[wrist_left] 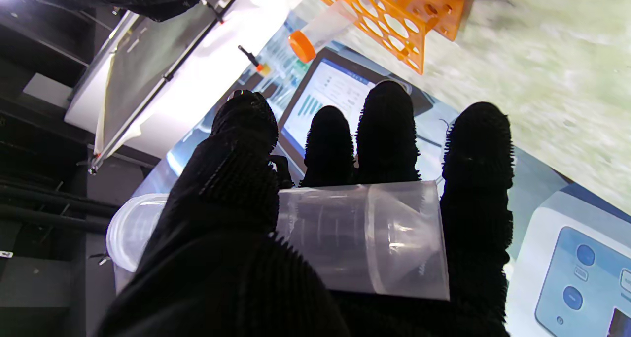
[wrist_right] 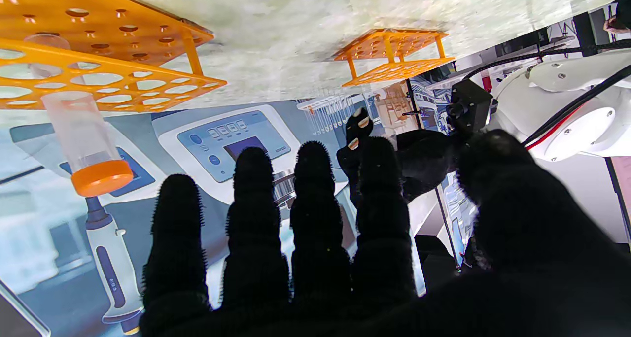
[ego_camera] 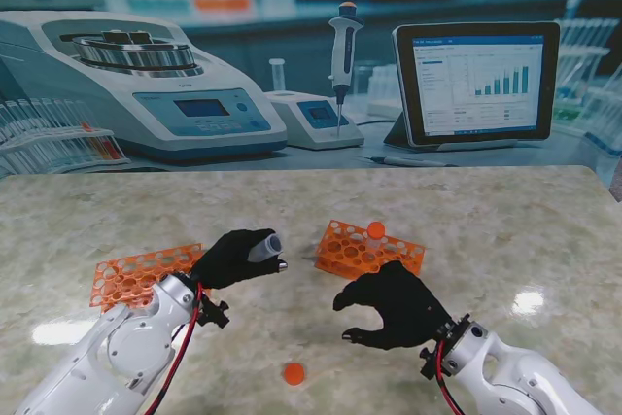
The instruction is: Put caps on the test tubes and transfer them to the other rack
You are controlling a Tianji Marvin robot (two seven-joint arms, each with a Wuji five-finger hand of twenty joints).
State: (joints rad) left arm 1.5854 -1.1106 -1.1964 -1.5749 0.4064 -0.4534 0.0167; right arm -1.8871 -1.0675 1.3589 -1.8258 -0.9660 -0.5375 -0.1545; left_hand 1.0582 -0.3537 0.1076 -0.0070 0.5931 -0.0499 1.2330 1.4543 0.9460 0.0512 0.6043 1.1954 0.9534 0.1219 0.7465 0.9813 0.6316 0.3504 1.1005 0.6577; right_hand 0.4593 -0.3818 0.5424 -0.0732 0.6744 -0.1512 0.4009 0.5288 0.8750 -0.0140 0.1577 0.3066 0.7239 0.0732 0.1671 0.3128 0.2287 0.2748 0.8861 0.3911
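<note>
Gripping an uncapped tube (wrist_left: 345, 238), left hand (ego_camera: 231, 258) hovers.

The scene is evenly and brightly lit from overhead. Glare patches are seen on the marble table (ego_camera: 321, 211) at its left and right near edges in the stand view. Soft, faint shadows are cast under the racks. The backdrop behind the table is rendered soft. In the left wrist view, the table is smeared with blur; the black gloves are rendered nearly featureless.
</note>
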